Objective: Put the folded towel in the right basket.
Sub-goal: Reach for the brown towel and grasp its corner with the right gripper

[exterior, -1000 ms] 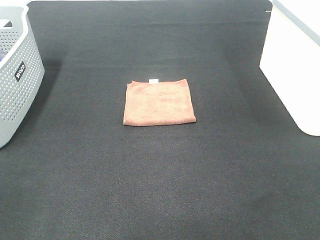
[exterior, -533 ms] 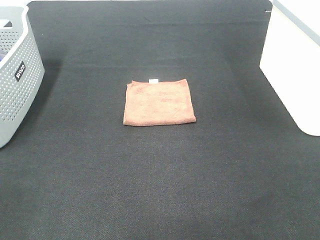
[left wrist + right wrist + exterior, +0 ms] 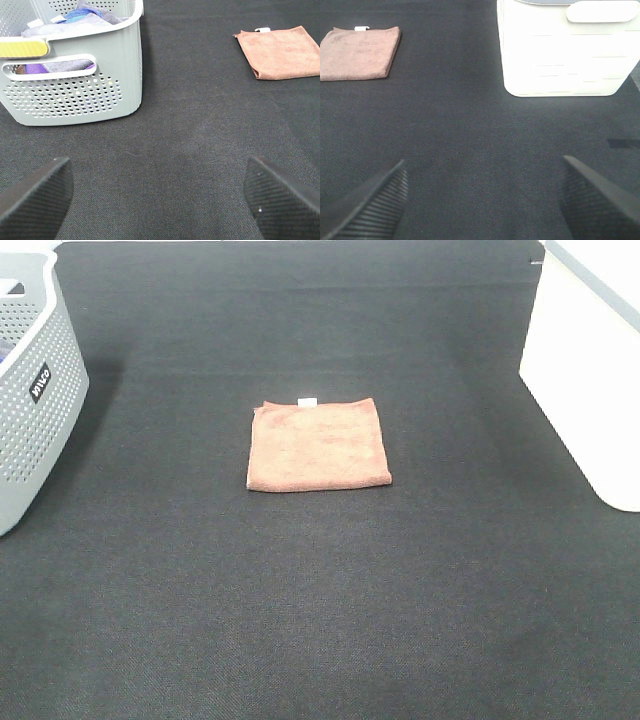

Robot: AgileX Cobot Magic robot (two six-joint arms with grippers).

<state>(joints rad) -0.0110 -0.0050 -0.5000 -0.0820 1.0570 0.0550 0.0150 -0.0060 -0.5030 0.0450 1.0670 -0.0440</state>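
We are looking first at the left gripper [image 3: 160, 205]: its two dark ribbed fingertips [image 3: 35, 200] are standing wide apart, gripping nothing, and are hovering over the black mat [image 3: 320, 600]. The right gripper [image 3: 482, 205] is likewise hanging spread, its jaws well apart above the same mat. Moving outward from the left gripper, we are meeting the grey perforated basket [image 3: 75, 95], which is holding mixed cloths [image 3: 85, 12] and is sitting at the left edge of the high view, a black label [image 3: 38, 383] on its wall. Moving outward from the right gripper, we are meeting the right basket [image 3: 565, 55], a pale plain-walled bin sitting at the right edge of the mat. Between the two baskets, well apart from each, the folded towel [image 3: 318, 445] is lying flat near the middle of the mat. It is a reddish-brown square with its small white tag [image 3: 308, 400] on the far edge. Neither gripper is touching it.
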